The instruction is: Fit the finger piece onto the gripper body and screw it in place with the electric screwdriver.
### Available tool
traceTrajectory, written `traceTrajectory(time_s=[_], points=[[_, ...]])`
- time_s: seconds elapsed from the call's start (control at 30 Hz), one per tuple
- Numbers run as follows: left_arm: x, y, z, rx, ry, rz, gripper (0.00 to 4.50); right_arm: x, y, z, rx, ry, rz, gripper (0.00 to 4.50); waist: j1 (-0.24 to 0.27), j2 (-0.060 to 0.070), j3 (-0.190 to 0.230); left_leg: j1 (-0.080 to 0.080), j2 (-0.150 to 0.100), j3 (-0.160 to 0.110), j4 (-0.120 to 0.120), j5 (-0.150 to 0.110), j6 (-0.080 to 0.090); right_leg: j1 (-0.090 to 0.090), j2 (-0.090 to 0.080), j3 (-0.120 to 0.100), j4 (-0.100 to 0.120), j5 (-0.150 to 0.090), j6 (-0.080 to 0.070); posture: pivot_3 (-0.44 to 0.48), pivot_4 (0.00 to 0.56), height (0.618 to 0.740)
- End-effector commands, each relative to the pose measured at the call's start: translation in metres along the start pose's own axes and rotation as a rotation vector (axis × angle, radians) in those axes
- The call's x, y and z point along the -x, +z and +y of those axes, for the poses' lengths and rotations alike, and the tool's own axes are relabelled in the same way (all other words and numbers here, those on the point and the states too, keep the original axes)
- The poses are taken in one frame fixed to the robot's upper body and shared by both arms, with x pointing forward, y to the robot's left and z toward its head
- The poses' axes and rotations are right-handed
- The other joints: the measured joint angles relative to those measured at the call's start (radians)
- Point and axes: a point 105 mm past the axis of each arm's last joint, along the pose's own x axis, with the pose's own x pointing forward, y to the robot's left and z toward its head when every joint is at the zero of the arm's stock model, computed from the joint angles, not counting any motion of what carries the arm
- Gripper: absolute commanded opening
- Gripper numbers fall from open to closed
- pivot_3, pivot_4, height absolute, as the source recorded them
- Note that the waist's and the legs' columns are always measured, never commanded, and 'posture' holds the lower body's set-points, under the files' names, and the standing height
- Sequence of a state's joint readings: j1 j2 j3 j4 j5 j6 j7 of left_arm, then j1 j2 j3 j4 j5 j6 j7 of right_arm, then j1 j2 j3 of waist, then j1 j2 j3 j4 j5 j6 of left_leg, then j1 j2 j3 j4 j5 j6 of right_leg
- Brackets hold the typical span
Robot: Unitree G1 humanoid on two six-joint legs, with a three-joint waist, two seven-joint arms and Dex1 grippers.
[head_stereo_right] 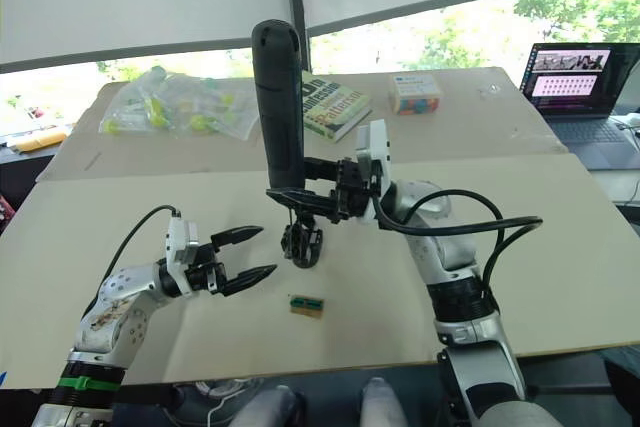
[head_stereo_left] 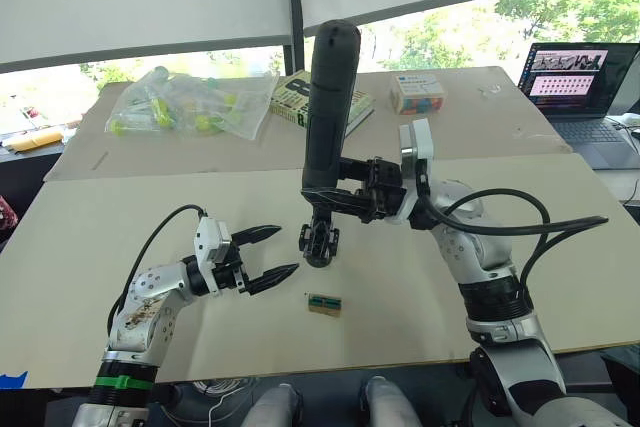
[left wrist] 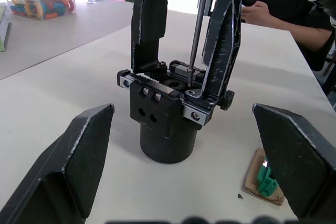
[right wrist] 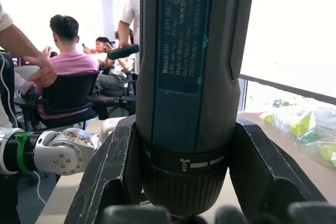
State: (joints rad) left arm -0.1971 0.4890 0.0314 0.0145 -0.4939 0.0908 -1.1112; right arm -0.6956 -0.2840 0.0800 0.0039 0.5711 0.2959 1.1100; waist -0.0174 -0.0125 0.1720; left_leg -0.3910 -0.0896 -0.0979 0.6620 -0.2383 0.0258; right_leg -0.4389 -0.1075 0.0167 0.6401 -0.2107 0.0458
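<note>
Head pair: you look forward and down from the robot's head over the table (head_stereo_left: 120,237), both arms in front of you, windows and a laptop (head_stereo_left: 583,77) beyond the far edge.
Stereo overlap: your two eye views share nearly the whole scene, shifted sideways against each other.
Left wrist: you sit low, close to the gripper body (left wrist: 170,114), looking level along the left gripper (left wrist: 184,166) across the table toward a seated person (left wrist: 294,19).
Right wrist: you are pressed right up to the electric screwdriver (right wrist: 191,72), facing seated people (right wrist: 68,56) in the room.
Shared: the gripper body (head_stereo_left: 318,239) and the green-and-brown block (head_stereo_left: 323,303) appear from head and left wrist.
</note>
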Motion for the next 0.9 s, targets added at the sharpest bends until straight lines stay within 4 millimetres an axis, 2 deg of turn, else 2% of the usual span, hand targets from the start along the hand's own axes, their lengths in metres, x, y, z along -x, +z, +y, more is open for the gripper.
traceTrajectory(time_s=[0.03, 0.9], points=[[-0.0004, 0.0068, -0.0013, -0.036, -0.009, -0.011, 4.50, -0.0073, 0.0189, 0.0065, 0.069, 0.040, -0.039, 1.92, 0.000, 0.000, 0.000, 0.000, 0.000, 0.000, 0.000, 0.000, 0.000, 0.000, 0.000, 0.000, 0.000, 0.000, 0.000, 0.000, 0.150, 0.740], [-0.0063, 0.0112, -0.0026, -0.037, -0.003, -0.017, 4.50, -0.0059, 0.0103, 0.0052, 0.069, 0.030, 0.002, 1.92, 0.000, 0.000, 0.000, 0.000, 0.000, 0.000, 0.000, 0.000, 0.000, 0.000, 0.000, 0.000, 0.000, 0.000, 0.000, 0.000, 0.150, 0.740]])
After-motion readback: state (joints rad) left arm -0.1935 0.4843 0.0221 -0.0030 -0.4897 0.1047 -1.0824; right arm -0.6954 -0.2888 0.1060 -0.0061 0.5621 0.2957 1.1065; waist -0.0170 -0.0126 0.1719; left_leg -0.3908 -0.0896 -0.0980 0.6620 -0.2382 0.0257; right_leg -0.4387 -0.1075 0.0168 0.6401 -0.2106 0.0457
